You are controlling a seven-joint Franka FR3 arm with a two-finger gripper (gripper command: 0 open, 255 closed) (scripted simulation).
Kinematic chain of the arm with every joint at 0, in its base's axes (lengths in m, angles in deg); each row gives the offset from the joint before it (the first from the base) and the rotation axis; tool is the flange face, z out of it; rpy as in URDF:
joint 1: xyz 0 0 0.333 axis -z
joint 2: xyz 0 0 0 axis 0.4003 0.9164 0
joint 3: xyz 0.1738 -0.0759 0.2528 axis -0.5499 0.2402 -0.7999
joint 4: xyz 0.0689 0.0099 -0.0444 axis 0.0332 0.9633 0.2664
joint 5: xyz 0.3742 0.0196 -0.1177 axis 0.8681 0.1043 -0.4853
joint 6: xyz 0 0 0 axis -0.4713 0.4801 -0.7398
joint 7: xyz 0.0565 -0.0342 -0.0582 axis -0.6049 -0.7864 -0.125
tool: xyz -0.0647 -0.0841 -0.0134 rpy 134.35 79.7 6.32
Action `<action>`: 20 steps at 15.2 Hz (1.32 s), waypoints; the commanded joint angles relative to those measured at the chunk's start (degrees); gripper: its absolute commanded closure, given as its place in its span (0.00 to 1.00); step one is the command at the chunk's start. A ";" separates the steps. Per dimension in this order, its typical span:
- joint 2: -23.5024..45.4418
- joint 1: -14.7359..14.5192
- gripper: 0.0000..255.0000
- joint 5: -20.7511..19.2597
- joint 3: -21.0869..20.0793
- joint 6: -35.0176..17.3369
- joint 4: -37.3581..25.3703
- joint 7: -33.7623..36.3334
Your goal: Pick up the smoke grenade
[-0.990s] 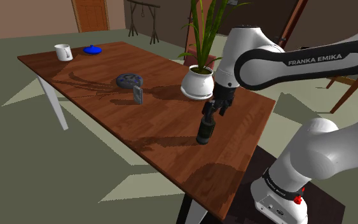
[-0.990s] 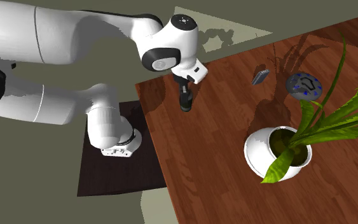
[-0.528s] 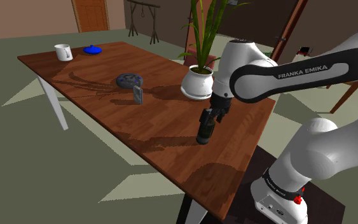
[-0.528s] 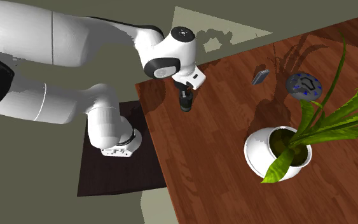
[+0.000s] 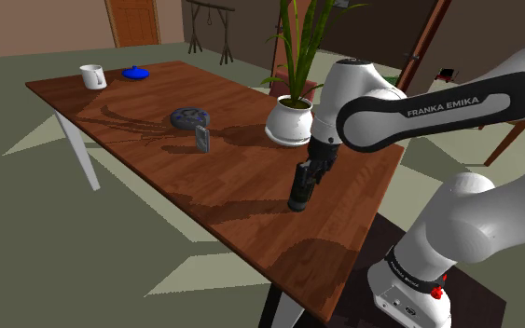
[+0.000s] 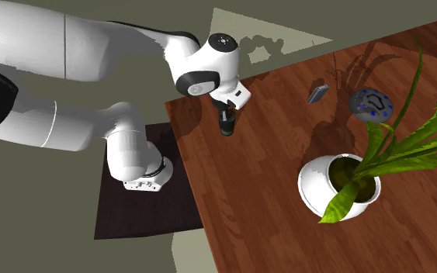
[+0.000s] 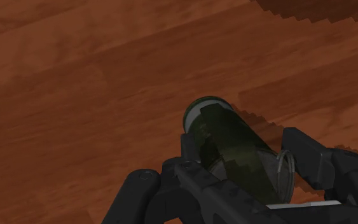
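The smoke grenade (image 5: 299, 192) is a dark olive-green can with a black top. It stands upright on the brown wooden table (image 5: 214, 182), near the edge closest to the stand. My gripper (image 5: 310, 170) comes down from above and is shut on its upper part. From overhead, the grenade (image 6: 226, 126) sits just under the gripper (image 6: 226, 115), close to the table's corner (image 6: 179, 116). In the wrist view the black fingers (image 7: 193, 149) clasp the green body (image 7: 231, 143) from both sides, with the pull ring beside the far finger, and the gripper (image 7: 246, 153) straddles it.
A white pot with a tall green plant (image 5: 289, 121) stands just behind the grenade. Further along the table are a small grey upright object (image 5: 202, 139), a dark round object (image 5: 188, 117), a white mug (image 5: 92, 76) and a blue item (image 5: 136, 72). The table edge (image 5: 251, 256) is close.
One second ago the gripper was higher over the grenade's top. It dropped down around it, and over the last half second the arm has held still.
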 commanded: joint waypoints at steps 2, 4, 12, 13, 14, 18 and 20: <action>0.04 -0.01 1.00 0.01 -0.02 -0.01 0.06 0.01; -0.21 0.09 1.00 -0.14 0.14 0.81 -0.51 -0.07; -3.13 0.32 1.00 -0.89 1.02 8.31 -5.11 0.01; -3.39 0.36 1.00 -0.99 1.13 9.20 -5.74 0.03; -3.64 0.39 1.00 -1.08 1.23 10.08 -6.37 0.04; -4.42 0.52 1.00 -1.43 1.62 13.49 -9.01 0.09; -4.45 0.53 1.00 -1.45 1.64 13.62 -9.11 0.09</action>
